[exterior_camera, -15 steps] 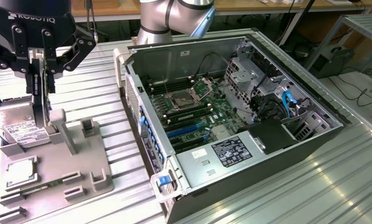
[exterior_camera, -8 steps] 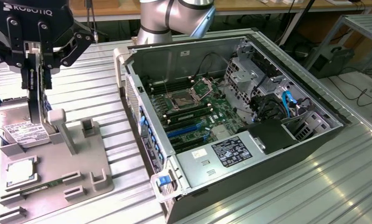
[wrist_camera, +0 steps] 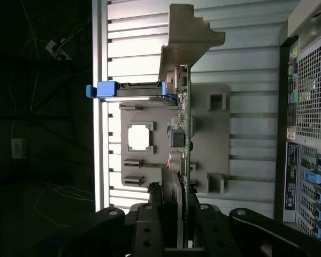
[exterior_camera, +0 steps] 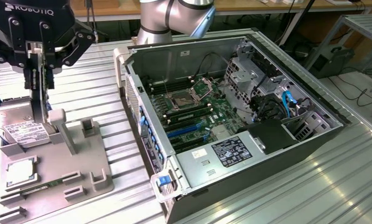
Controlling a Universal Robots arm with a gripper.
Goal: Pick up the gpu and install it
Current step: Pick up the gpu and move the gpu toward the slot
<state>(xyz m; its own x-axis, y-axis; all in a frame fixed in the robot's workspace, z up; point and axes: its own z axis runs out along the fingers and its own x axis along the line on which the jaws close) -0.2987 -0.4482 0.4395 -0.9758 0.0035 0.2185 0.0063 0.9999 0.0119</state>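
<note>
Black two-fingered pincer (exterior_camera: 38, 86) (wrist_camera: 183, 187) is clamped narrow on the gpu (exterior_camera: 40, 109) (wrist_camera: 186, 123), a thin dark circuit card; open dark tower computer case (exterior_camera: 167, 60) (wrist_camera: 305, 80) lies at the exterior view's right, green motherboard (exterior_camera: 204, 109) visible inside from that view; grey moulded holder tray (exterior_camera: 80, 172) (wrist_camera: 214, 134) sits beside it, the card upright and edge-on above it; wrist view looks along the card to its pale beige metal bracket (wrist_camera: 190, 37) at the far end.

The fingers (wrist_camera: 150, 227) grip the gpu (wrist_camera: 186, 126) edge-on over the grey fixture plate (wrist_camera: 209, 136), which lies on the ribbed surface (wrist_camera: 251, 64) beside the computer case (wrist_camera: 310, 96)
</note>
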